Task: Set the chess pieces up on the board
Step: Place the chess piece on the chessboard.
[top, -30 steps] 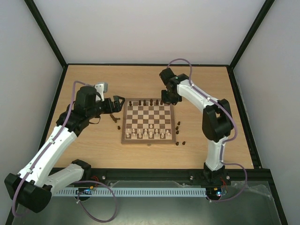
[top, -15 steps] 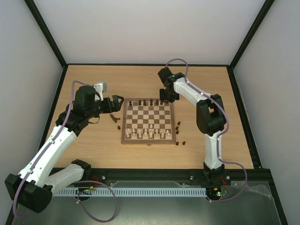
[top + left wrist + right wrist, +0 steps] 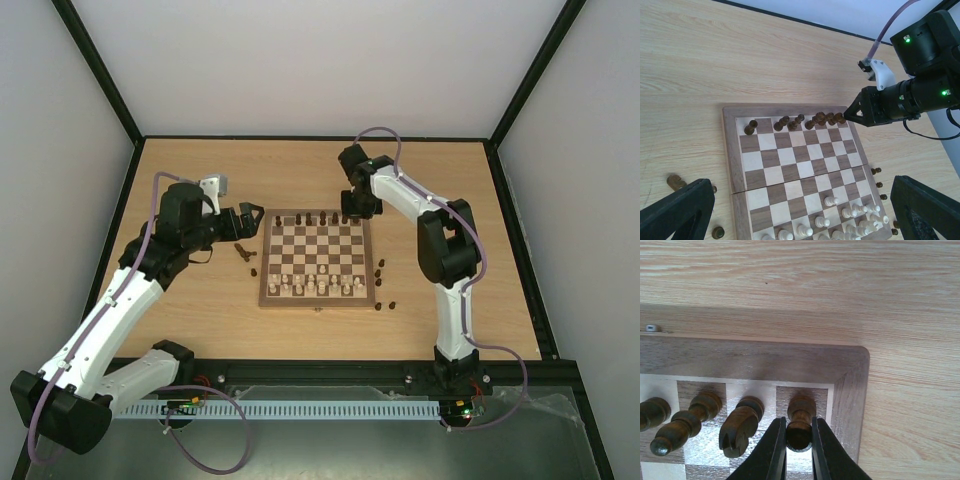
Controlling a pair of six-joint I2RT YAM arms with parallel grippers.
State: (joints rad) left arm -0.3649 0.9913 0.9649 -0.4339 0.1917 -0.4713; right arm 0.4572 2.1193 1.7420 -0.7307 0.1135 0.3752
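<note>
The board (image 3: 266,262) lies between the arms. My right gripper (image 3: 799,437) is shut on the head of a dark brown chess piece (image 3: 801,410), whose base is at the board's far right corner square (image 3: 820,395). Other dark pieces (image 3: 740,427) stand beside it along the far row (image 3: 784,122). In the top view the right gripper (image 3: 350,212) is at that corner. My left gripper (image 3: 255,218) hangs open off the board's far left corner, its fingers (image 3: 677,212) wide apart and holding nothing. Loose dark pieces lie on the table left (image 3: 245,253) and right (image 3: 381,268) of the board.
Pale cream chessmen (image 3: 318,287) crowd the board's two near rows, one pawn (image 3: 830,201) stepped forward. More dark pieces (image 3: 390,304) lie by the near right corner. The middle rows (image 3: 795,160) carry nothing. A black frame edges the wooden table (image 3: 440,170).
The right arm's elbow has swung in towards the board while its gripper stayed at the far right corner, still shut on the piece. The left arm has not moved.
</note>
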